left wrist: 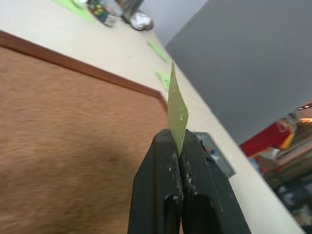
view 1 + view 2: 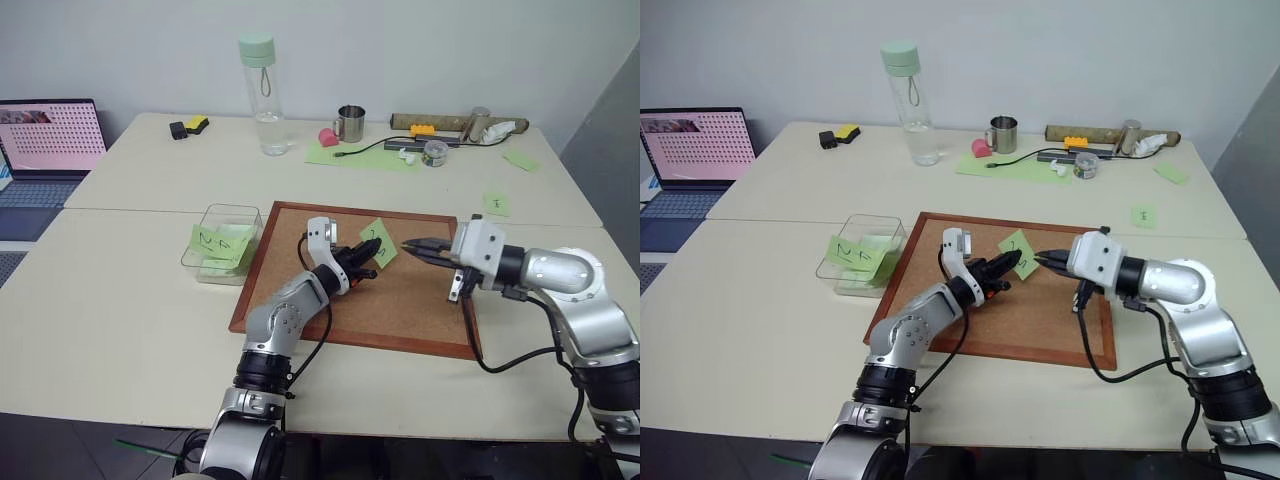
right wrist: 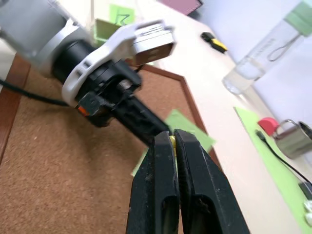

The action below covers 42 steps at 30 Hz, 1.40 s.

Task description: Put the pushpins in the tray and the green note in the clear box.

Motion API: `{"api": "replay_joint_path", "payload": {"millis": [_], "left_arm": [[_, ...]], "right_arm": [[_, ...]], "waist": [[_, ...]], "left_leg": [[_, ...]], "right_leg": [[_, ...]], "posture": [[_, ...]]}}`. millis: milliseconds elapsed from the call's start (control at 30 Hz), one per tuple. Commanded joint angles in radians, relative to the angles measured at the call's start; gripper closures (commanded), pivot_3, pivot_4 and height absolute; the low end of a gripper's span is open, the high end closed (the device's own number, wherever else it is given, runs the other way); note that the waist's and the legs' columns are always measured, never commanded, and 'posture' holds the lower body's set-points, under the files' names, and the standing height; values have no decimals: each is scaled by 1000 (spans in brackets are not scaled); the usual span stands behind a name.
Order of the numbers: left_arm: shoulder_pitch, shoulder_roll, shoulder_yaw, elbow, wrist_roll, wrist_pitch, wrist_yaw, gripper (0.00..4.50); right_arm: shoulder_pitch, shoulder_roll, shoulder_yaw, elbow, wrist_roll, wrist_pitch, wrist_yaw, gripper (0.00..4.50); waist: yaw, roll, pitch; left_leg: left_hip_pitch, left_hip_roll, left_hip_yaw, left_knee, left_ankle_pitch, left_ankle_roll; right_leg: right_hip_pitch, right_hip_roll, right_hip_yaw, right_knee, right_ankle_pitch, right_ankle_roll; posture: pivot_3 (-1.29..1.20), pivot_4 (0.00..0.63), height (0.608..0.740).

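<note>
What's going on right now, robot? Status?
Left gripper shut on green note over cork board. Right gripper shut on yellow pushpin. Clear box already holds notes.

clear box (image 2: 222, 243) left of corkboard (image 2: 400, 300) | bottle (image 2: 262, 95) behind | laptop (image 2: 50, 140) far left

The rough brown wood-framed cork board (image 2: 400, 300) lies on a matt beige desk (image 2: 120, 300), beside a glossy clear plastic box (image 2: 222, 243).
</note>
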Motion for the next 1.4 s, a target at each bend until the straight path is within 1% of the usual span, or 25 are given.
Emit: {"api": "replay_joint_path", "payload": {"millis": [33, 100, 200, 333, 433, 500, 533, 567, 667, 800, 867, 933, 1000, 1100, 1200, 1300, 1400], "left_arm": [[1, -10, 0, -42, 9, -25, -9, 4468], [7, -3, -5, -87, 4, -17, -19, 4468], [15, 1, -10, -140, -7, 2, -29, 4468], [29, 12, -22, -198, -8, 24, -46, 4468], [30, 17, -22, -218, -4, 30, -44, 4468], [29, 23, -21, -234, -4, 30, -43, 4500], [29, 26, -21, -243, -5, 32, -43, 4500], [29, 28, -19, -251, -6, 34, -41, 4500], [30, 36, -14, -273, -11, 41, -38, 4500], [29, 51, 8, -310, -23, 52, -22, 4500], [26, 63, 16, -324, -14, 48, -9, 4500], [27, 98, 25, -379, 3, 45, 5, 4500], [33, 148, 38, -457, 23, 46, 26, 4500], [55, 233, 70, -528, 92, 43, 93, 4500], [85, 317, 123, -569, 151, 83, 168, 4500], [102, 400, 176, -598, 206, 107, 222, 4500], [112, 473, 194, -602, 249, 120, 237, 4500]], "right_arm": [[25, -75, -74, 60, -25, 34, -21, 4500], [28, -113, -91, 158, -77, 62, -71, 4500], [28, -138, -101, 285, -116, 91, -116, 4500], [7, -136, -82, 469, -164, 92, -165, 4500], [-12, -123, -78, 521, -166, 106, -170, 4500], [-23, -116, -82, 535, -158, 120, -165, 4065], [-27, -115, -84, 538, -153, 127, -160, 3954], [-30, -116, -85, 538, -150, 132, -155, 3696], [-33, -116, -90, 522, -135, 153, -135, 3121], [-31, -133, -97, 472, -115, 172, -111, 2103], [-34, -144, -100, 448, -110, 174, -101, 1686], [-38, -167, -96, 401, -108, 133, -66, 1280], [-39, -195, -104, 303, -54, 121, 17, 864], [-68, -216, -120, 139, 71, 169, 124, 864], [-147, -200, -111, 40, 164, 248, 151, 864], [-223, -174, -96, -16, 259, 348, 164, 864], [-254, -160, -75, -42, 296, 394, 178, 864]], "waist": [[2, 0, 0], [1, 0, 0], [1, 0, 0], [0, 0, 0], [-3, 1, 0], [-4, 1, 0], [-4, 1, 0], [-4, 1, 0], [-2, 1, 0], [-2, 1, 0], [-2, 1, 0], [-2, 1, 0], [-5, 1, 0], [-11, 1, 0], [-19, 2, 0], [-16, 0, 1], [-14, -2, 2]], "left_leg": [[0, 0, 0, 0, 0, 0], [0, 0, 0, 0, 0, 0], [0, 0, 0, 0, 0, 0], [0, 0, 1, 0, 0, 0], [0, 0, 1, 0, 0, 0], [0, 0, 2, 0, 0, 0], [0, 0, 2, 0, 0, 0], [0, 0, 2, 0, 0, 0], [0, 0, 2, 0, 0, 0], [0, 0, 2, 0, 0, 0], [0, 0, 2, 0, 0, 0], [0, 0, 1, 0, 0, 0], [0, 0, 2, 0, 0, 0], [0, 0, 1, 0, 0, 0], [0, 0, 1, 0, 0, 0], [1, 0, 0, 0, 0, 0], [-1, 0, -1, 0, 0, 0]], "right_leg": [[0, 0, 0, 0, 0, 0], [0, 0, 0, 0, 0, 0], [0, 0, 0, 0, 0, 0], [0, 0, 0, 1, 0, 0], [0, 0, 1, 1, 0, 0], [0, 0, 1, 1, 0, 0], [-1, 0, 1, 1, 0, 0], [-1, 0, 1, 1, 0, 0], [0, 0, 1, 1, 0, 0], [0, 0, 1, 1, 0, 0], [0, 0, 1, 1, 0, 0], [0, 0, 1, 1, 0, 0], [-1, 0, 1, 1, 0, 0], [-1, 0, 1, 1, 0, 0], [0, 0, 1, 2, 0, 0], [0, 0, 0, 1, 0, 0], [-1, 0, -1, 1, 0, 0]], "posture": [[0, 150, 740], [0, 150, 740], [0, 150, 740], [0, 150, 740], [0, 150, 740], [0, 150, 740], [0, 150, 740], [0, 150, 740], [0, 150, 740], [0, 150, 740], [0, 150, 740], [0, 150, 740], [0, 150, 740], [0, 150, 740], [0, 150, 740], [0, 150, 740], [0, 150, 740]]}}
